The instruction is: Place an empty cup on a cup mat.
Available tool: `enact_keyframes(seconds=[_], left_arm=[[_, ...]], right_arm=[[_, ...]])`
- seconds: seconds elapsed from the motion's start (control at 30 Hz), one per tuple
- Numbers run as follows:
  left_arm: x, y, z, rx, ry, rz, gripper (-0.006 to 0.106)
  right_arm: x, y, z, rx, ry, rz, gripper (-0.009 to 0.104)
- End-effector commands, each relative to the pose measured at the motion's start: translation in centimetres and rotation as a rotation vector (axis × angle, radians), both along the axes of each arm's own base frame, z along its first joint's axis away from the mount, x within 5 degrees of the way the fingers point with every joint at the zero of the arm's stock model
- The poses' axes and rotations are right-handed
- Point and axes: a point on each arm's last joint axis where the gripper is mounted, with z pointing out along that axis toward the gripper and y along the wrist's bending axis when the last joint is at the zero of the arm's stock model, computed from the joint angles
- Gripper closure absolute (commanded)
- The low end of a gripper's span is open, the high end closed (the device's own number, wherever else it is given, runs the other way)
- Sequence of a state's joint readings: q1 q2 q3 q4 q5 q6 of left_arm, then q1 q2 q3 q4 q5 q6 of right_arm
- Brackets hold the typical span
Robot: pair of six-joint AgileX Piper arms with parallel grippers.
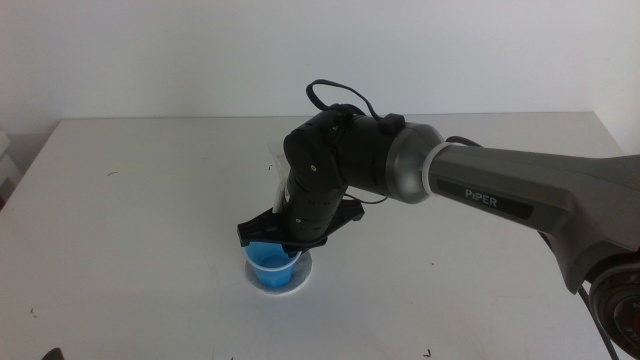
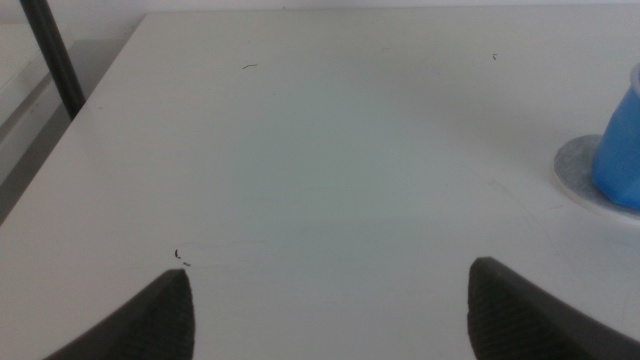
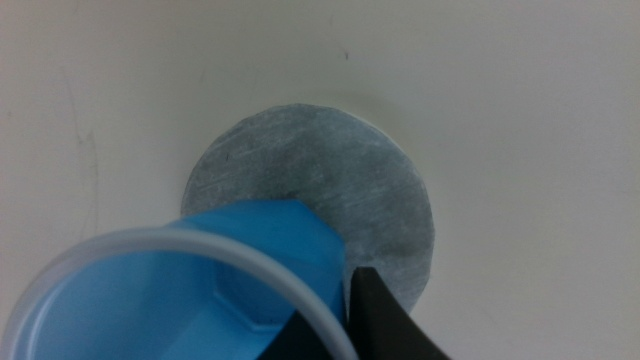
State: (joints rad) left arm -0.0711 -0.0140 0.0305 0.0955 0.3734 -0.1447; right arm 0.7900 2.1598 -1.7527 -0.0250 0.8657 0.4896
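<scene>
Right claw [image 1: 283, 243] clamped on cup [image 1: 273, 262] rim; I read cup base over cup mat [image 3: 330, 190], upright. Left claw [image 2: 330, 310] apart, idle over tabletop [image 2: 300, 150]

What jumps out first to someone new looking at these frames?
The right gripper, at the table's middle, holds the bright blue cup by its rim over the grey cup mat. The left gripper waits open above bare table, with the cup off to one side.
</scene>
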Motion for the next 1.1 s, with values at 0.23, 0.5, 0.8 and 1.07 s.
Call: enact_keyframes(seconds=[0.23, 0.5, 0.8, 1.07], left_arm=[[0.1, -0.1, 0.8, -0.008, -0.084, -0.004, -0.005], [0.1, -0.1, 0.8, -0.008, -0.084, -0.004, -0.005], [0.1, -0.1, 0.8, -0.008, -0.084, -0.004, -0.005], [0.1, -0.1, 0.8, -0.008, -0.084, -0.004, -0.005]], right_arm=[[0.2, 0.0, 3.5, 0.043, -0.105, 0.053, 0.085], [0.2, 0.0, 3.6, 0.047, -0.11, 0.054, 0.053], [-0.1, -0.3, 6.8, 0.116, -0.185, 0.052, 0.028], [-1.0, -3.0, 13.6, 0.138, -0.362, 0.039, 0.027]])
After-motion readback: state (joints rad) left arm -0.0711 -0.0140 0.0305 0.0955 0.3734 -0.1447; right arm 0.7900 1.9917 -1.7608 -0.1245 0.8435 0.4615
